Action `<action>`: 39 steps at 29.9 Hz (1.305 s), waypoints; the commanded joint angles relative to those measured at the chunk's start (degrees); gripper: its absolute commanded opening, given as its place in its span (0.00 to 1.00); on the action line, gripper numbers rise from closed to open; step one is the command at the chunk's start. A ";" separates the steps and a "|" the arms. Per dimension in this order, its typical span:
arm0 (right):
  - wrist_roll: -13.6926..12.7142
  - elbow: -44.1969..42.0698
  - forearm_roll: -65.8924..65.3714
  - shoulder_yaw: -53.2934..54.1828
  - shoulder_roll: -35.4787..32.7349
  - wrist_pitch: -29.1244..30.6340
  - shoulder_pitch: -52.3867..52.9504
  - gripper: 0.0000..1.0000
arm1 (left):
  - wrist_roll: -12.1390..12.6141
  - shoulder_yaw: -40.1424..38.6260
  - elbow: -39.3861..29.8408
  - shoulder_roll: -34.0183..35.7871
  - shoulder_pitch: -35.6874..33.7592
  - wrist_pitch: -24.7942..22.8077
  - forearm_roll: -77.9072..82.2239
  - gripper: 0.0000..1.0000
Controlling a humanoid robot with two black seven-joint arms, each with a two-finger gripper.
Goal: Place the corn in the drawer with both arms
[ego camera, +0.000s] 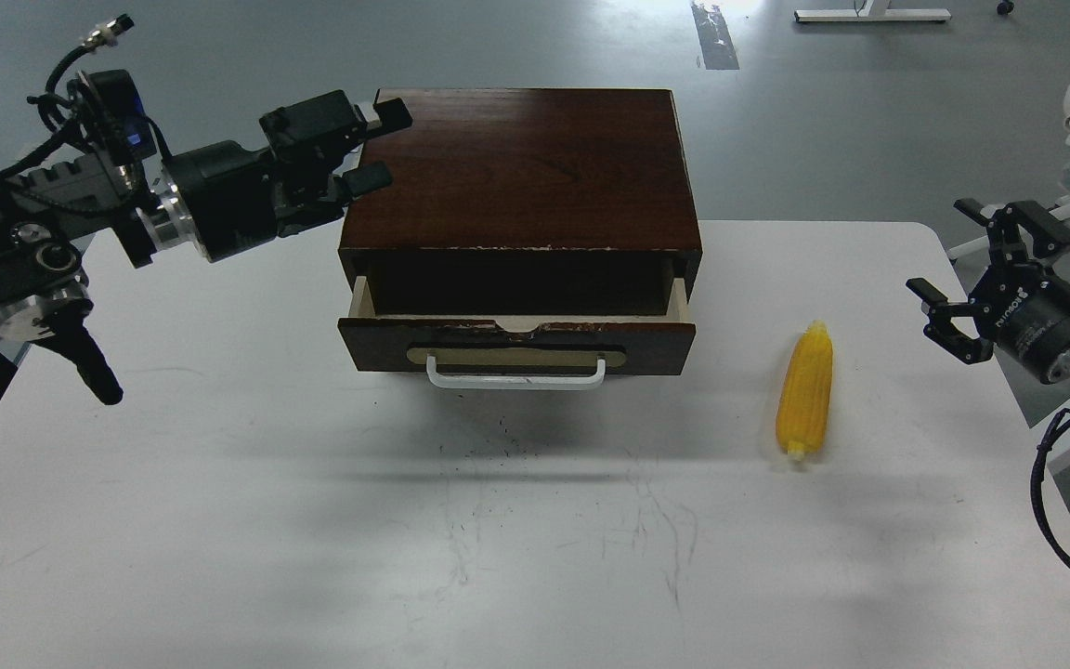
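Basically it comes down to corn (805, 390) vs right gripper (973, 269). Taking the drawer (516, 342) as landmark: corn lies flat on the white table (219, 520), well off the drawer's right end, roughly level with the drawer front and running a little nearer to me. Long axis is near-parallel to the drawer's pull direction, tilted slightly, and the tip on my side has a small stub.

Right gripper hovers further right of the corn, past the table edge, fingers spread wide, holding nothing. Corn sits down and to the left of those fingers, between them and the drawer. Right arm is clearly the nearer one.

Left gripper (384, 144) is at the cabinet's (516, 167) back-left corner, opposite side of the drawer from the corn. Fingers apart, both just in front of that corner, over the cabinet's left edge in view; can't tell if they touch the wood.

Drawer is only partly pulled out, with a narrow gap behind the chipped front edge. Judgement: that opening looks tight for the corn as it lies now, so either pull further by the white handle (516, 374) or turn the cob crosswise. Grasp should close across the cob's width.
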 commanded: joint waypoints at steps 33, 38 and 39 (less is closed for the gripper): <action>-0.60 6.47 -57.32 -24.46 -5.18 0.00 17.92 1.00 | -0.01 -9.65 11.76 -4.34 13.11 -8.27 -16.34 0.99; -1.57 4.44 -57.32 -25.79 -1.29 0.00 18.81 1.00 | -0.01 -9.65 11.76 -4.69 13.11 -8.27 -16.25 0.99; -1.74 4.09 -57.32 -25.79 -1.21 0.00 18.64 1.00 | -0.01 -9.65 11.76 -4.77 13.11 -8.27 -16.16 0.99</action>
